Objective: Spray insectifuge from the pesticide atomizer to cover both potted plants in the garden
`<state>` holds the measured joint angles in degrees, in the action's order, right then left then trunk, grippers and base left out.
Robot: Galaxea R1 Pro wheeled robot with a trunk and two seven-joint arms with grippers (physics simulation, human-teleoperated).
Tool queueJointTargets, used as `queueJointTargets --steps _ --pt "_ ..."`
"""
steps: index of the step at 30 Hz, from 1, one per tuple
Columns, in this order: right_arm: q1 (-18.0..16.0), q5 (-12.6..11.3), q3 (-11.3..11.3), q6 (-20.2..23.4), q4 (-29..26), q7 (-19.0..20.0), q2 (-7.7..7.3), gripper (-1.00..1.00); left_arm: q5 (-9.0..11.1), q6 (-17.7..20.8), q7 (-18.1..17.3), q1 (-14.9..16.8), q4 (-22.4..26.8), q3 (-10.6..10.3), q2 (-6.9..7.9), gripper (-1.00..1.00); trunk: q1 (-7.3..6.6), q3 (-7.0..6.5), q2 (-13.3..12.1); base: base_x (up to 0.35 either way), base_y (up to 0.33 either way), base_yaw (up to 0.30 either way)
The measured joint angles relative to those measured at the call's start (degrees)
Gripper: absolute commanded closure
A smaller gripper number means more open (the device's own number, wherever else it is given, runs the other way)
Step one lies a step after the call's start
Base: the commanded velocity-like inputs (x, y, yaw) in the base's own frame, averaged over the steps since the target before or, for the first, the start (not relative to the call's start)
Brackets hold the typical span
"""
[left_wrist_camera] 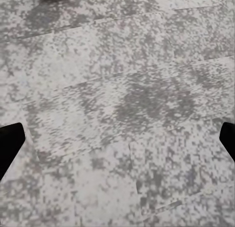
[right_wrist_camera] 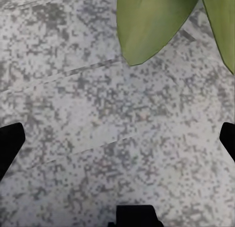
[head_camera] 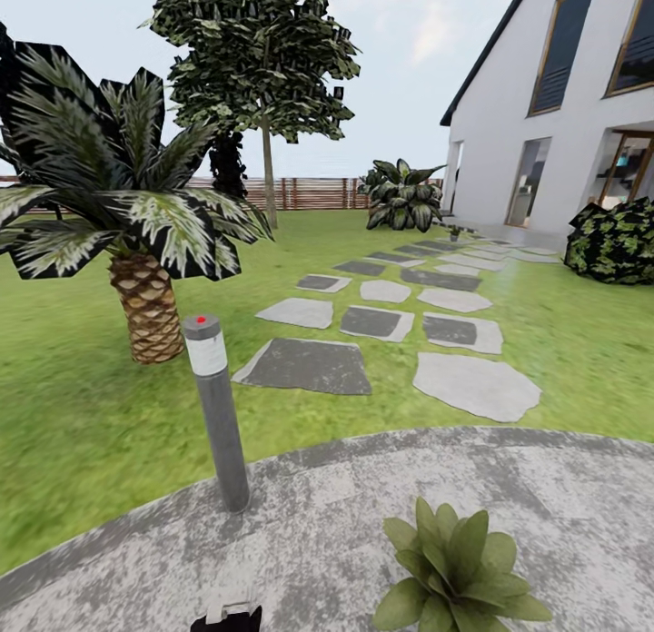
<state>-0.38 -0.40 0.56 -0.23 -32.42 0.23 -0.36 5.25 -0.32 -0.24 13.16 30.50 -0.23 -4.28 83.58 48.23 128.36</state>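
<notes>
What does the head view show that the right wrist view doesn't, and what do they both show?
The head view alone takes in the wider garden: the lawn, the stepping stones, a striped-leaf palm, a grey post light, a tree, the wooden fence and the white house. The right wrist view alone brings the right gripper, both fingertips dark at the frame edges, wide apart over bare paving. Both share the grey paved patio and the green leaves of a potted plant.

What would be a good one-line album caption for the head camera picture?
A potted plant sits on the grey paved patio beside a bollard light, with stepping stones crossing the lawn to a white house.
</notes>
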Motion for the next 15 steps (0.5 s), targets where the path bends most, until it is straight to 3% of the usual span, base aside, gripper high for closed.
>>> queueJointTargets --steps 5,15 --pt "-0.01 -0.04 0.0 0.06 -0.06 0.12 0.0 -1.0 0.0 0.01 0.0 0.02 -0.02 0.0 -0.02 -1.0 -0.02 -0.08 0.01 0.009 0.007 -0.147" --pt "0.01 -0.06 0.0 0.07 -0.07 0.32 0.0 -1.0 0.0 0.01 0.0 0.01 -0.02 0.0 -0.03 -1.0 -0.02 -0.4 0.01 0.001 0.001 -0.245"
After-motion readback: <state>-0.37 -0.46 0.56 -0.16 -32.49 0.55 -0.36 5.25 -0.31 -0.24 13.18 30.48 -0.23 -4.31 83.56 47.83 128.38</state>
